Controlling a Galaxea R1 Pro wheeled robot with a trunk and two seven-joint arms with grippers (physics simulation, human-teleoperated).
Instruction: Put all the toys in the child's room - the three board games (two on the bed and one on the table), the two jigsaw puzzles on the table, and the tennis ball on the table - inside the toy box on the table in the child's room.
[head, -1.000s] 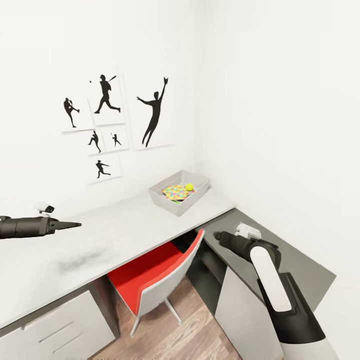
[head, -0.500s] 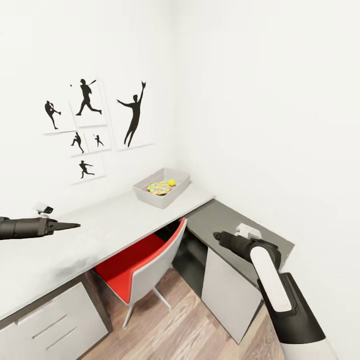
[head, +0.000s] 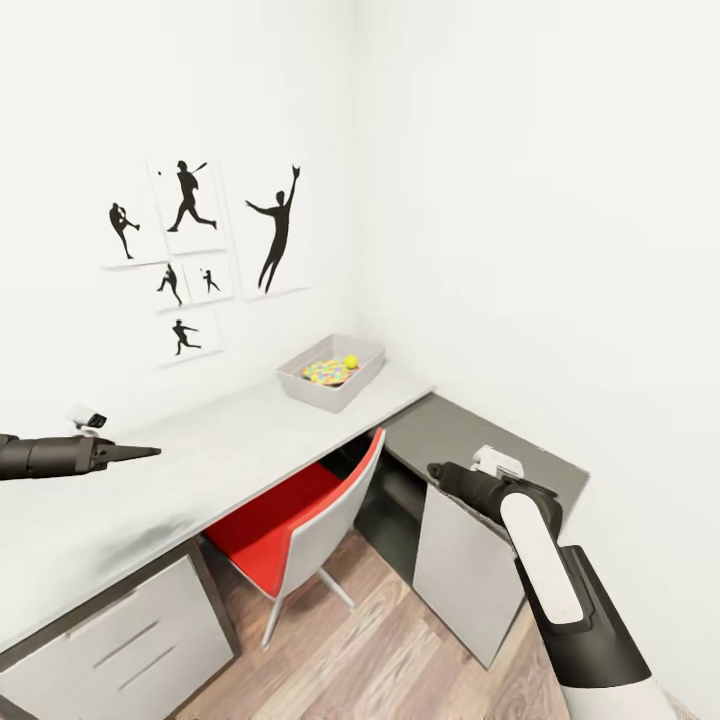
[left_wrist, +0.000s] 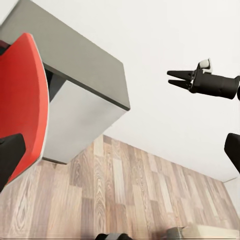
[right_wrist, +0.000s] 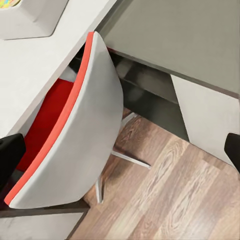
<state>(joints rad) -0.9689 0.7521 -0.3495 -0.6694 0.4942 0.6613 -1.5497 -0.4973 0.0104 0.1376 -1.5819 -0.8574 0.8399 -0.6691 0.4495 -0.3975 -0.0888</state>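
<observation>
Toy box sits on the pale top of the table, near the corner where it joins the lower dark grey section. Inside it lie a jigsaw puzzle and the tennis ball, the ball just beside the puzzle's edge. A red-and-grey chair is tucked under the table below the box.

Both arms are held out level, well apart from the box. The left gripper points across the pale top, its fingers wide open with a broad gap between them and nothing held. The right gripper hangs over the edge of the dark section; head-on from there, I cannot tell its opening.

From the left wrist view, the right gripper appears side-on against the white wall, its fingers a narrow fork, slightly parted, holding nothing. The right wrist view looks down on the chair, the wood-plank floor and one corner of the toy box.
</observation>
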